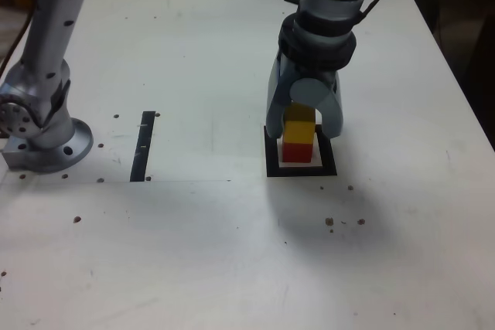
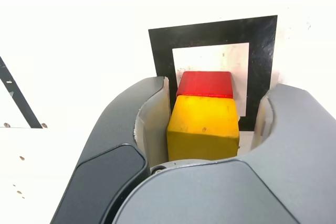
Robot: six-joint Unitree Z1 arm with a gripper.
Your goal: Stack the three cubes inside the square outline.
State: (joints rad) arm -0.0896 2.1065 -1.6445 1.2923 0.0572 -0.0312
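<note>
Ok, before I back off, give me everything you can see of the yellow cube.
The yellow cube is small and matte, plain yellow with a small dark fleck, its edges slightly rounded; the material looks like painted wood or plastic. It sits upright on the red cube, roughly lined up with it, over the white centre of the square outline. The open gripper straddles it: a gap shows on one side, but whether the other jaw touches it I cannot tell.

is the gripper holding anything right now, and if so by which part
Nothing looks held: the gripper is open around the yellow cube, with a gap beside it on at least one side, and that cube sits on the red one.
</note>
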